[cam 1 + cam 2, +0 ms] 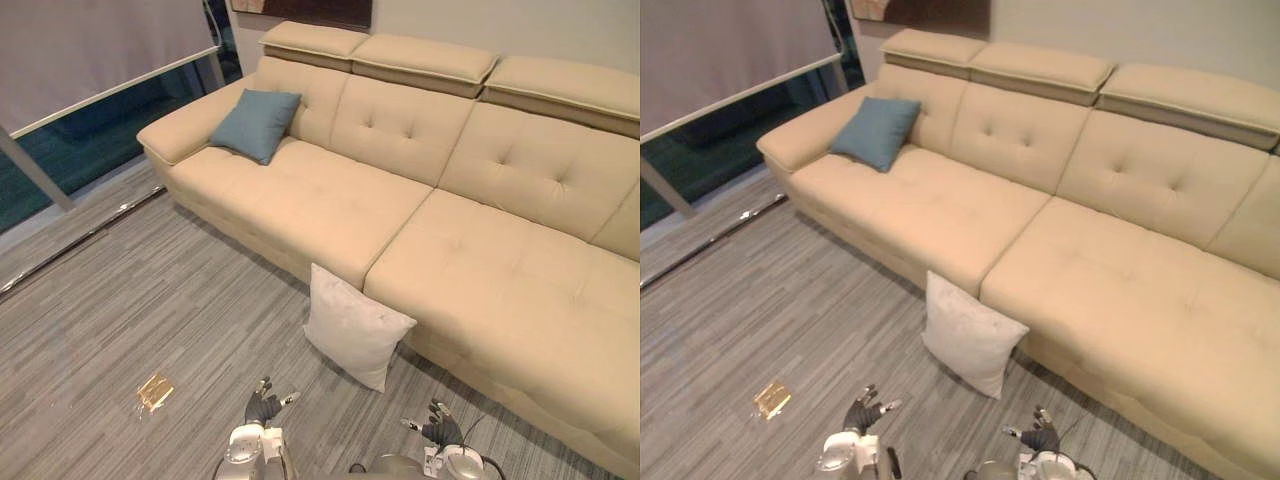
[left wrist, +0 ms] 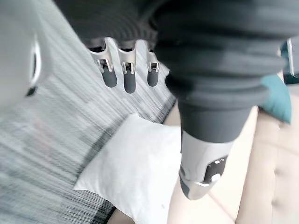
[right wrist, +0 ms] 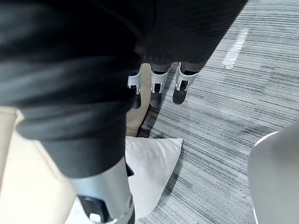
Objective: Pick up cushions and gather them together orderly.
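Floor [image 1: 150, 300]: grey striped carpet.
Sofa [image 1: 330, 200]: long, beige, tufted back.
White cushion [image 1: 355, 325]: on floor, leaning against sofa front by the seat seam.
Blue cushion [image 1: 256, 123]: on the seat's left end, propped against the back.
Left hand [image 1: 263, 406]: low over floor, fingers loosely spread, empty.
Right hand [image 1: 438, 428]: likewise, apart from white cushion.

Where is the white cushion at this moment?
The white cushion stands on the grey floor, lower middle of the left eye view, leaning against the front of the beige sofa, where its two seats meet.
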{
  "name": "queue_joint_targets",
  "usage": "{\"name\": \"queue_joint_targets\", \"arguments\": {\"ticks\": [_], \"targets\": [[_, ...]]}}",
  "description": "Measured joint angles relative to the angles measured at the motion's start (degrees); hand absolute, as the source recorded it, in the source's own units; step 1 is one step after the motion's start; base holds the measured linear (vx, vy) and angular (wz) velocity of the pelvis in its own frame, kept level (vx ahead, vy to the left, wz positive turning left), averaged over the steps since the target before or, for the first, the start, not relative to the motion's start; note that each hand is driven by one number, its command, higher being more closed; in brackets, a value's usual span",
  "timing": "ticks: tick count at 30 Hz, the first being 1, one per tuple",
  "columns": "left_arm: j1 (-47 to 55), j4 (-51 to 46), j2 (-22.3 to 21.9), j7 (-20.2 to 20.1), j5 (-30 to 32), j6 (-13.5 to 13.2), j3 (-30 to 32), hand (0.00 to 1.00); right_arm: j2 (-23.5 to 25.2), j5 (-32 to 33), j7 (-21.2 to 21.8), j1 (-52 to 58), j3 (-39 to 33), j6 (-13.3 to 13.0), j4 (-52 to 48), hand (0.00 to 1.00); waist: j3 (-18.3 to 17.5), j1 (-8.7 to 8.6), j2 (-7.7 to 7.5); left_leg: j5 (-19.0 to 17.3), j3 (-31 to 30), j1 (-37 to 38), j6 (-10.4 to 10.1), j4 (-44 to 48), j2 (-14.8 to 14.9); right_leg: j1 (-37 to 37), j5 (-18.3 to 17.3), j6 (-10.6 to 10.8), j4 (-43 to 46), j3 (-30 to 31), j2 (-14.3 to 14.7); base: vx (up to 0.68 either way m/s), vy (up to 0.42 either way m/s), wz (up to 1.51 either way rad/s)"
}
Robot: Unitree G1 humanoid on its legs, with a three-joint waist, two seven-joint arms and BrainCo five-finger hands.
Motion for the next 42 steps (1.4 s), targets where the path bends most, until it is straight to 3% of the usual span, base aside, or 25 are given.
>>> {"name": "queue_joint_targets", "arguments": {"ticks": [2, 3, 4, 5, 7, 9, 11, 12, 14, 16, 17, 18, 19, 21, 24, 26, 28, 31, 34, 36, 42], "targets": [[-0.20, 0.07, -0.02, 0.04, 0.01, 0.00, -0.43, 0.00, 0.08, 0.05, -0.35, 0.05, 0.11, 0.00, 0.01, 0.00, -0.01, 0.28, -0.08, 3.74, -5.64, 0.23, 0.26, -8.69, -3.31, 0.79, -1.04, 1.81, -0.14, 2.68, -0.31, 0.37, 0.196, -0.84], [0.00, 0.19, -0.06, 0.04, 0.00, 0.01, -0.86, 0.00, -0.19, 0.05, -0.56, 0.41, 0.29, 0.00, 0.00, 0.00, -0.34, 0.30, 0.42, 8.44, -6.95, 0.41, 1.83, -11.97, -3.50, 1.12, -1.99, 3.29, -0.08, 4.55, 0.12, 0.36, 0.241, -0.71], [0.18, 0.28, -0.12, 0.02, 0.00, 0.02, -1.06, 0.00, -0.39, 0.05, -0.61, 0.45, 0.41, 0.00, -0.03, 0.00, -0.69, 0.30, 0.84, 10.46, -6.99, 0.45, 2.42, -12.44, -3.33, 1.24, -2.39, 3.85, 0.04, 5.33, 0.46, 0.37, 0.307, -0.91], [-0.46, 1.14, 0.46, -0.01, 0.03, 0.03, -1.13, 0.00, 0.07, 0.07, -0.87, 0.38, 0.69, 0.38, 0.43, 0.00, -1.15, 0.68, 0.24, 12.35, -5.93, 0.97, 2.34, -11.09, -3.65, 1.92, -3.90, 5.38, 0.90, 8.33, 0.06, 0.38, 0.300, -0.95], [-0.51, 1.84, 1.64, 0.05, 0.06, 0.10, -0.96, 0.00, 1.67, 0.00, -0.85, 0.90, 2.05, 0.26, -0.01, 0.00, -2.93, 0.94, -3.16, 10.14, -1.50, 2.58, 3.88, -12.24, -4.66, 0.31, -4.48, 6.49, 3.34, 11.65, -2.61, 0.41, 0.300, -1.00], [-0.71, 2.72, 1.89, -0.02, 0.08, 0.09, -1.20, 0.00, 2.71, -0.44, -0.58, 0.63, 2.58, 0.18, -0.17, 0.00, -3.45, 1.26, -4.07, 8.46, 2.11, 5.02, 5.13, -12.62, -5.00, -1.27, -3.90, 8.27, 7.19, 13.18, -3.89, 0.24, 0.199, -0.80], [-0.73, 3.28, 2.06, -0.02, 0.07, 0.06, -2.17, 0.00, 2.79, -0.46, -0.50, -0.07, 2.51, 0.14, -0.01, 0.00, -3.14, 1.84, -3.39, 7.64, 4.79, 9.03, 5.98, -15.06, -4.73, -3.82, -2.67, 10.55, 14.44, 12.03, -4.29, 0.13, 0.184, -0.76], [-0.79, 3.72, 2.04, 0.00, 0.06, 0.05, -2.18, 0.00, 2.82, -0.48, -0.24, -0.41, 2.57, 0.04, 0.05, 0.00, -2.77, 1.83, -2.54, 7.40, 6.09, 11.32, 6.31, -16.66, -4.54, -5.84, -2.82, 10.54, 18.92, 9.25, -5.13, 0.10, 0.163, -0.65], [-0.83, 4.82, 2.09, -0.02, 0.07, -0.01, -2.18, 0.00, 2.82, -0.48, -0.03, -0.49, 2.57, -0.26, 0.13, 0.00, -3.02, 1.74, -2.33, 7.34, 6.82, 14.05, 6.31, -18.55, -4.20, -7.39, -3.89, 9.36, 20.56, 4.22, -6.94, 0.06, 0.091, -0.28], [-0.85, 5.43, 2.21, -0.05, 0.07, -0.13, -2.20, 0.00, 2.78, -0.49, -0.03, -0.65, 2.52, -0.58, 0.61, 0.00, -3.05, 1.55, -2.32, 7.55, 6.80, 15.13, 5.76, -19.80, -3.42, -8.36, -3.98, 9.07, 16.67, 1.15, -7.63, 0.06, 0.014, -0.02], [-0.93, 5.78, 2.38, -0.08, 0.08, -0.15, -2.29, 0.00, 2.71, -0.49, -0.05, -0.92, 2.46, -0.86, 1.39, 0.00, -3.27, 1.54, -2.65, 7.99, 6.65, 15.37, 4.98, -20.42, -3.43, -9.26, -2.81, 9.23, 12.08, 0.14, -8.08, 0.07, -0.081, 0.03], [-0.96, 5.82, 2.85, -0.10, 0.10, -0.15, -2.62, 0.00, 2.75, -0.49, -0.06, -1.16, 2.46, -1.03, 2.43, 0.00, -3.51, 1.53, -3.54, 8.20, 6.39, 15.23, 4.45, -20.39, -4.19, -9.51, 1.46, 9.02, 7.38, 0.24, -8.55, 0.11, -0.150, 0.10], [-1.49, 6.59, 3.15, -0.25, 0.12, -0.12, -2.77, 0.00, 2.34, -0.41, -0.07, -1.47, 2.05, -1.05, 3.22, 0.00, -3.92, 1.37, -4.03, 8.42, 5.27, 15.08, 3.78, -20.56, -5.01, -8.92, 0.74, 8.60, 5.11, 0.14, -8.87, 0.10, -0.120, 0.11], [-1.48, 7.68, 2.45, -0.77, 0.20, -0.12, -2.79, 0.00, 0.96, -0.43, -0.20, -1.61, 1.44, -1.19, 4.47, 0.00, -4.57, 0.75, -2.33, 9.36, 4.06, 15.39, 2.56, -22.37, -4.14, -8.68, 0.88, 8.38, 3.85, -0.55, -7.88, 0.08, -0.130, 0.13], [-1.01, 7.75, 1.41, -0.82, 0.53, -0.12, -2.77, 0.00, -0.33, -0.42, -0.60, -0.49, -0.04, -0.84, 5.38, 0.00, -4.75, 0.78, -0.96, 9.81, 3.88, 17.51, 1.93, -24.23, -2.91, -6.33, 1.17, 7.92, 1.95, -1.06, -6.34, 0.07, -0.114, 0.02], [-1.01, 7.74, 1.36, -0.79, 0.52, -0.10, -2.77, 0.00, -0.32, 0.07, -0.92, 0.02, -0.02, -0.85, 5.26, 0.00, -4.73, 0.80, -1.10, 9.64, 3.89, 17.61, 1.68, -24.22, -2.31, -6.14, 1.25, 7.80, 1.70, -1.22, -5.74, 0.04, -0.085, -0.03], [-1.20, 7.54, 1.38, -0.65, 0.51, -0.09, -2.77, 0.00, -0.06, 0.92, -1.04, -0.32, 0.09, -0.85, 4.96, 0.00, -4.20, 0.80, -1.55, 9.27, 3.29, 16.35, 1.16, -23.05, -2.03, -6.63, 1.21, 7.74, 2.11, -1.69, -5.59, 0.00, -0.045, 0.09], [-2.72, 5.70, 1.91, 0.21, 0.03, -0.02, -2.59, 0.00, -0.24, 2.79, -1.56, -1.82, 0.22, -0.96, 4.05, 0.00, -1.78, 0.99, -2.36, 5.97, 2.02, 8.49, 1.25, -13.70, -1.45, -11.88, -0.49, 7.23, 7.72, -2.18, -5.82, -0.06, -0.023, 0.16], [-6.89, 2.04, 4.06, 3.30, -2.61, 0.22, -2.51, 0.00, -0.53, 6.94, -3.25, -5.20, 0.50, -1.47, -0.64, 0.00, 3.94, 0.98, -2.75, 1.03, -0.27, -5.76, 1.96, 1.94, -0.16, -23.47, -4.25, 7.07, 19.96, -3.24, -6.48, -0.19, 0.022, 0.24], [-8.43, -0.53, 5.80, 4.76, -4.23, 0.26, -2.23, 0.00, -1.53, 8.53, -4.11, -7.68, 0.55, -1.72, -3.32, 0.00, 6.44, 1.26, -2.66, -1.15, -0.44, -11.34, 2.36, 8.24, 0.40, -28.98, -6.34, 7.12, 26.02, -2.88, -7.05, -0.21, 0.028, -0.01], [-15.17, -5.78, 11.02, 8.36, -7.54, -0.28, 1.03, 0.00, -3.20, 11.22, -6.79, -13.90, 0.46, -3.60, -9.61, 0.00, 10.83, 1.42, -2.60, -2.84, -1.43, -25.12, 3.19, 17.23, 1.22, -42.57, -7.72, 7.27, 34.41, -2.02, -7.47, -0.19, 0.036, -0.05]]}}
